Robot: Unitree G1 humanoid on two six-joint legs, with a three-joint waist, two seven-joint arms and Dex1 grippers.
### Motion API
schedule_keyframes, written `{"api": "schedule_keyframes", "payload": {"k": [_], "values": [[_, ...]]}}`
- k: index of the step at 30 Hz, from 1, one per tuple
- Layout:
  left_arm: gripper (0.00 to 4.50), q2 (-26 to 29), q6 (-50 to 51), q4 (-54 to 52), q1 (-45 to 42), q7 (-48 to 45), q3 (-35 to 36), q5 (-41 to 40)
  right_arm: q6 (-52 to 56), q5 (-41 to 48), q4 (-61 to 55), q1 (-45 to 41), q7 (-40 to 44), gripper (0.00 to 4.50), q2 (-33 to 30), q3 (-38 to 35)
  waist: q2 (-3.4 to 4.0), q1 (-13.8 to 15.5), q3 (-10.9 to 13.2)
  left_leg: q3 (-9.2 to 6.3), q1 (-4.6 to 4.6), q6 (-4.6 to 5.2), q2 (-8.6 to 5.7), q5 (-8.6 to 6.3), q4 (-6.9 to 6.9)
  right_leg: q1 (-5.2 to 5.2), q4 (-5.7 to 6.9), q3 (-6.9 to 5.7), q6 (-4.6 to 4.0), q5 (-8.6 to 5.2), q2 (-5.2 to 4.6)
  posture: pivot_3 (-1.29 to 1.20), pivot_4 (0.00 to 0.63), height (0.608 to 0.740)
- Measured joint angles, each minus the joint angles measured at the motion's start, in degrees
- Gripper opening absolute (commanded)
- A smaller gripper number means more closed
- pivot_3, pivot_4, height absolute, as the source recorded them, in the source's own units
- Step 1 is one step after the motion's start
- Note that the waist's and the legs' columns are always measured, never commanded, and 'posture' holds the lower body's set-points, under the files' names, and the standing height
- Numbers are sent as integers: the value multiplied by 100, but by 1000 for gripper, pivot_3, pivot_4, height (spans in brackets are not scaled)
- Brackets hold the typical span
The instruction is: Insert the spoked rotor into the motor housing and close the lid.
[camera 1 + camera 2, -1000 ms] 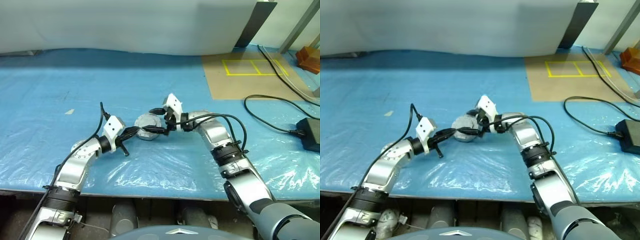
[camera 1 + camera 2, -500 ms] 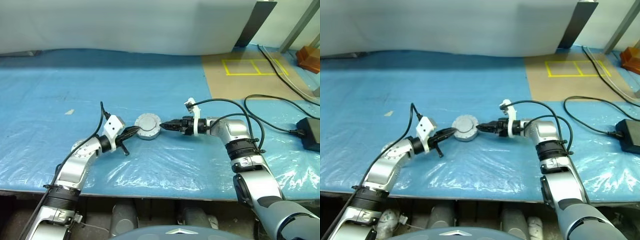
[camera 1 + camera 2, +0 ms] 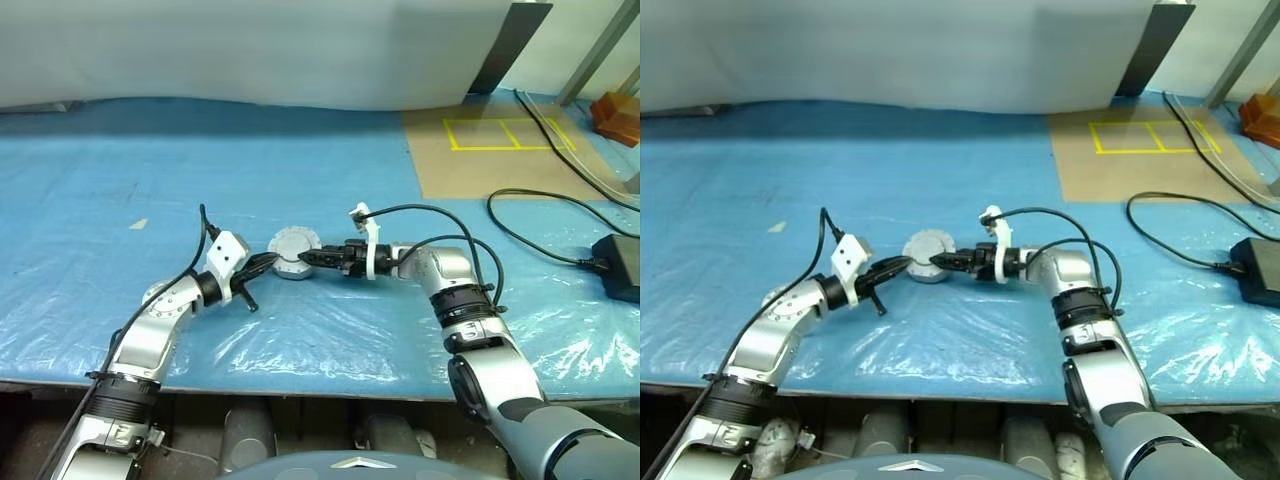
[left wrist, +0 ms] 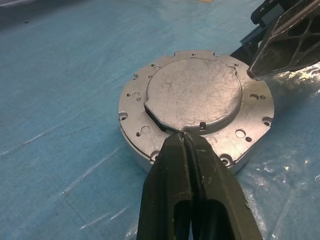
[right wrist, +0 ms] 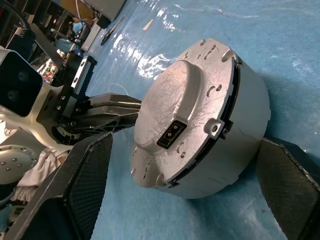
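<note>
The motor housing (image 3: 292, 252) sits on the blue sheet mid-table, a pale silver cup with its wall (image 5: 235, 150) showing. The lid (image 4: 195, 90) lies on top of it, plain pale face up, with a small dark socket. The spoked rotor is hidden. My left gripper (image 3: 268, 261) is shut, its tips (image 4: 184, 137) touching the lid's raised rim on the left side. My right gripper (image 3: 305, 258) points in level from the right and stands open, one finger (image 5: 90, 185) above the lid's right edge and the other low by the housing's wall.
A black cable and power brick (image 3: 620, 265) lie at the right. A brown board with yellow tape (image 3: 500, 150) is at the back right, next to an orange object (image 3: 618, 115). A white scrap (image 3: 139, 223) lies at the left. The table's front edge is close below the arms.
My right gripper has rolled over, dropped from above the housing, swung out to the right and come back left around it. The left gripper and the housing have kept still.
</note>
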Motion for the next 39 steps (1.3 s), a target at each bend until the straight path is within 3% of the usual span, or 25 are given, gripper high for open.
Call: {"api": "schedule_keyframes", "payload": {"k": [4, 5, 9, 13, 17, 24, 29, 33, 39], "values": [[42, 15, -1, 16, -1, -11, 5, 0, -80, 32, -146, 132, -8, 4483, 79, -17, 0, -1, 0, 0, 0, 0, -1, 0, -1, 0, 0, 1, 0, 0, -1, 0, 150, 740], [42, 21, -1, 27, -2, -15, 3, 0, -81, 35, -174, 139, -27, 4304, 110, -39, 0, -3, 0, 0, 0, 0, -1, 0, -1, -1, 0, 1, 0, 0, 0, 0, 150, 740], [42, 61, -1, 94, -38, -15, 24, 4, -87, 33, -179, 144, -154, 3302, 193, -147, 1, -5, 1, 0, 0, 0, 0, 0, -1, -2, 2, 1, 0, 0, 1, 0, 150, 740], [42, 113, 5, 152, -34, -42, 33, 40, -108, 43, -262, 143, -194, 1906, 238, -225, 1, -6, 1, 0, 0, 0, -1, 0, -2, -3, 1, 2, 0, 0, 0, 0, 150, 740], [42, 122, 12, 124, -4, -58, 65, 34, -99, 72, -287, 143, -229, 1368, 262, -249, 2, -8, 2, 0, 0, 0, -1, 0, -4, -4, 0, 2, 0, 0, 0, 0, 150, 740], [42, -44, 320, -208, 305, 66, 419, -365, -103, 84, -517, 254, -262, 1275, 284, -191, -4, -15, 7, 2, -17, -1, 1, 0, -9, -23, -3, 3, 0, 0, 5, 0, 150, 740], [42, 132, 1162, -1385, 691, 152, 1198, -1459, 148, 252, -641, 352, -280, 1275, 374, -177, -16, -74, 13, 1, -70, -7, 6, -1, -12, -80, 9, -4, 20, 15, 16, 0, 150, 740], [42, 214, 1925, -2375, 511, 479, 1781, -2564, 203, 299, -576, 351, -291, 1275, 427, -179, -16, -85, 13, 0, -70, -13, 3, -5, -15, -80, 5, -4, 20, 15, 15, 0, 150, 740], [42, -180, 2339, -2849, 766, 1198, 2193, -3475, 659, 458, -187, 82, -245, 1275, 468, -161, -16, -177, 13, -1, -68, -13, 3, -5, -13, -80, 9, 0, 20, 15, 18, 0, 150, 740]]}}
